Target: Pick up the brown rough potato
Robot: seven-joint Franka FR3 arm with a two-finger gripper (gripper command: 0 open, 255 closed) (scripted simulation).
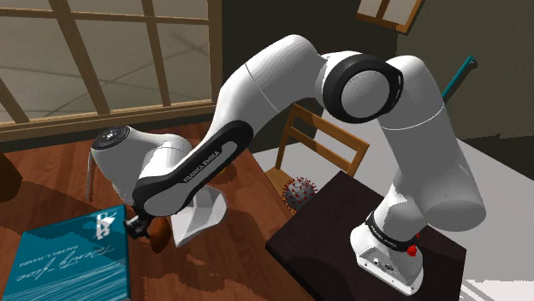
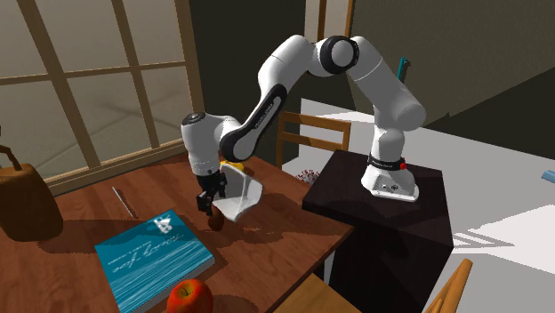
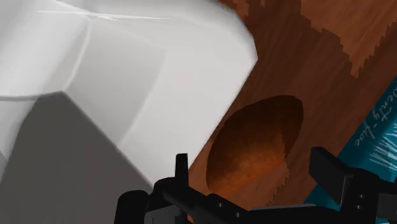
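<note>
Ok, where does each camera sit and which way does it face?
Shoulder view: beside the stand, looking down over the table; arm and stand show.
Second exterior view: off the table's corner, facing arm and stand; both show.
Wrist view: on the wrist, looking down the open claw at the potato.
All three share potato and book.

Counted at the wooden table (image 2: 285,222): one white arm (image 1: 257,111), one black gripper (image 3: 249,156) with two fingers (image 3: 181,175), and one dark stand (image 1: 329,235). There is one brown potato (image 3: 254,127), one teal book (image 2: 156,253), one white angular container (image 2: 240,197), one red fruit (image 2: 187,293), one thin grey stick (image 2: 123,203) and one brown handled bag (image 2: 18,204). Also counted are one spiky red-grey ball (image 1: 299,190) and one slat-backed chair (image 2: 311,138) (wooden pieces at the second exterior view's lower edge may be more chairs; cannot tell).
</note>
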